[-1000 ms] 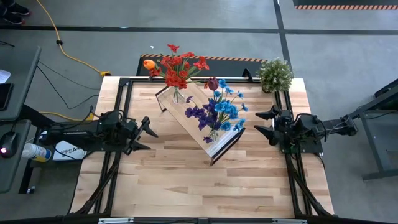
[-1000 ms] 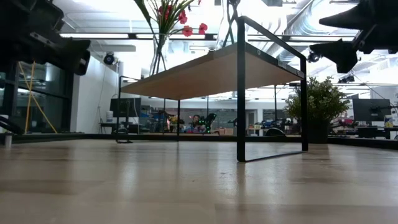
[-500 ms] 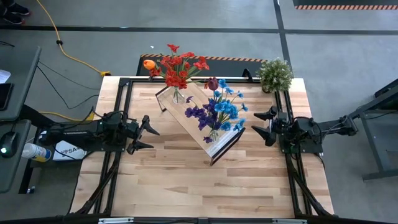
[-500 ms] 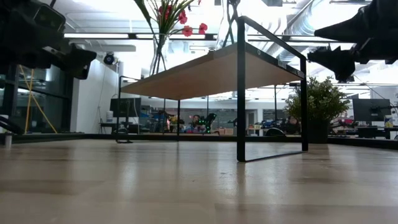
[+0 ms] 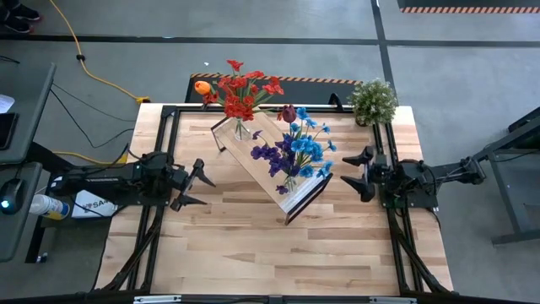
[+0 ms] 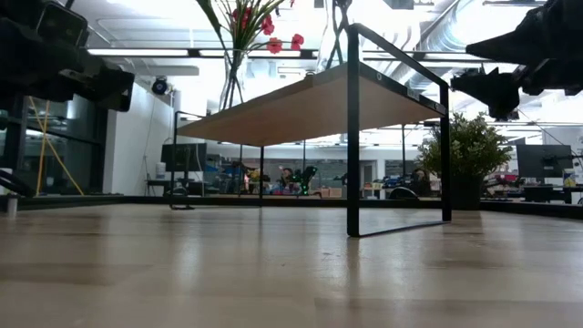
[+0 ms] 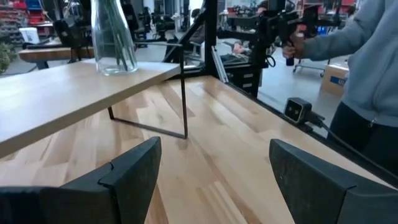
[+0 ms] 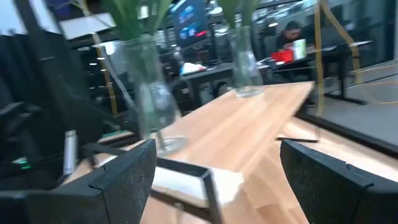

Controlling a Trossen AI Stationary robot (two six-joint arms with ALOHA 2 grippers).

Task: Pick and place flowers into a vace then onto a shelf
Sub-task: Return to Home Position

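Plank tabletop [image 5: 253, 245] seen from above; an open workshop room lies beyond it in the low view.

Shelf [image 5: 253, 143]: stands on the tabletop on its dark metal legs. The board lies diagonally from 11 o'clock to 4 o'clock of the table centre, with the white-edged end at 4 o'clock.

Flowers: red flowers [image 5: 242, 93] stand in a transparent vase [image 6: 232, 77] at the 11 o'clock end of the shelf. Blue and purple flowers [image 5: 297, 148], with one dark maroon bloom [image 5: 288, 112] on their 12 o'clock side, stand in a second vase [image 8: 152, 106] near the white-edged end. Both vases rest upright on the board. The second vase's base appears to sit just short of the white edge.

Left gripper [image 5: 201, 182]: held above the table at 9 o'clock of the shelf, apart from it and pointing toward it. Its fingers [image 7: 124, 177] are spread wide with nothing between them.

Right gripper [image 5: 359, 171]: at 3 o'clock of the shelf's white-edged end, near but not touching, pointing toward it. Its fingers [image 8: 118, 177] are likewise spread and empty.

Potted plant [image 5: 373, 100]: on the table's 1 o'clock corner, at 12 o'clock of the right gripper and clear of the shelf.

Person [image 7: 367, 74]: a grey sleeve shows beyond the table's edge in the left wrist view
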